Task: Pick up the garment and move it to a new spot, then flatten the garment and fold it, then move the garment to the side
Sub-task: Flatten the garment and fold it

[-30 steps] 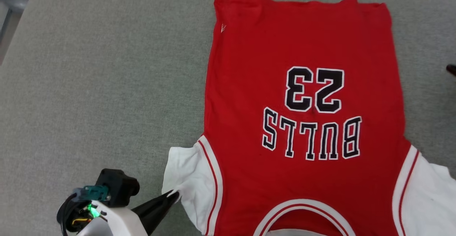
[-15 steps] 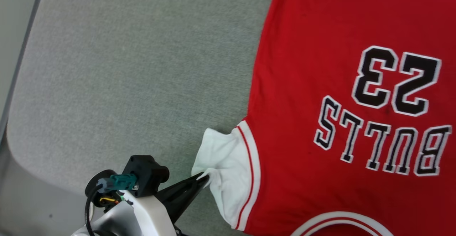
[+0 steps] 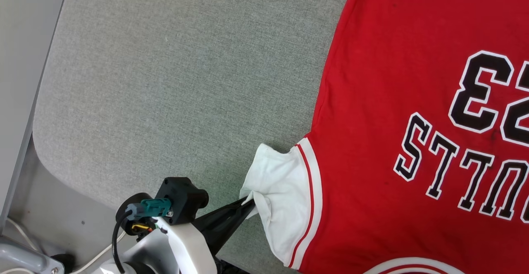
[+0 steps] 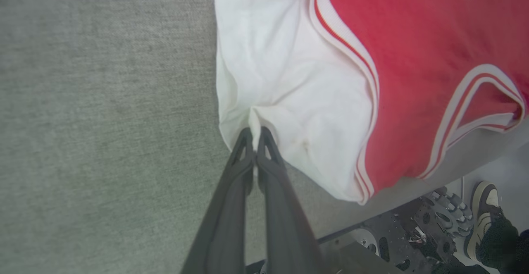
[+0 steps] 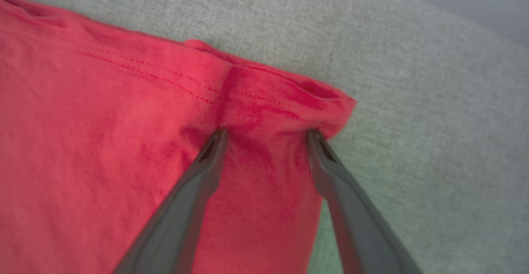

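The garment (image 3: 396,100), a red jersey with black-white lettering facing up, lies spread on the grey cushion. Its white sleeve (image 3: 281,191) bunches at the edge where my left gripper (image 3: 247,201) is shut on it. From the left wrist camera the closed gripper (image 4: 254,132) pinches a fold of that white sleeve (image 4: 285,79), beside the striped armhole trim. My right gripper (image 5: 266,135) stands open, its fingers pressing down on the red hem corner (image 5: 289,100) of the garment, cloth between them.
The grey cushion (image 3: 165,79) stretches wide to the garment's left. Its rounded front corner and a pale floor strip (image 3: 25,59) lie at the far left. Below the cushion edge are metal robot parts (image 4: 438,224) and a person's shoe (image 4: 483,208).
The head camera has swung left and down, so the garment shifted right in view. My left gripper keeps its hold on the sleeve, which now looks more bunched.
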Tool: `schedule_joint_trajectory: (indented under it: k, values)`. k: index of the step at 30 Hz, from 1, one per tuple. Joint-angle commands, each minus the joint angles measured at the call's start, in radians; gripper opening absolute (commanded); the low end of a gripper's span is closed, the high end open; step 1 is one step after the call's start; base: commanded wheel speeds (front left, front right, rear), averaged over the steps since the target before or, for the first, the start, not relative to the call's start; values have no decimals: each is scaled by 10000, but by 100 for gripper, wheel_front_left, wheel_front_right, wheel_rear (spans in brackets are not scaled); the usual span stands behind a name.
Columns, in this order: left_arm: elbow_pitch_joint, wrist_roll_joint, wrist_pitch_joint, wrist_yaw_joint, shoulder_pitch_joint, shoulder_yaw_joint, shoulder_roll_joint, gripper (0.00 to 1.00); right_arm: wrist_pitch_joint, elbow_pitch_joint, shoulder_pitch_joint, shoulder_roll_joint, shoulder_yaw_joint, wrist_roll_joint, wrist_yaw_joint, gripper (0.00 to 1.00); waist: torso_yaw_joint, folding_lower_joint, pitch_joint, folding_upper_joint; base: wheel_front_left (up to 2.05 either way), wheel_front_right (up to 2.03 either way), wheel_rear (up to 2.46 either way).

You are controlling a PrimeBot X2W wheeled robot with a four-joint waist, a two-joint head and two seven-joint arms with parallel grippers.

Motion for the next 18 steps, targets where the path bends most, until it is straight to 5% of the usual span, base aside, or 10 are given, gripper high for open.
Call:
schedule_joint_trajectory:
  k: [1, 2, 18]
  values:
    - [65, -37, -56, -58, -107, -11, -75, 0, 342, 303, 777, 233, 319, 146, -1, 36, 33, 0, 31, 0, 0, 0, 0]
    - [109, -48, -78, -69, -141, -18, -102, 0, 412, 277, 864, 173, 415, 146, -1, 0, 46, 0, 38, 0, 0, 0, 0]
    - [501, -132, -271, 5, -213, 153, -85, 0, 45, 91, 1780, -529, 731, 489, -4, 0, -416, 0, -707, 0, 0, 0, 0]
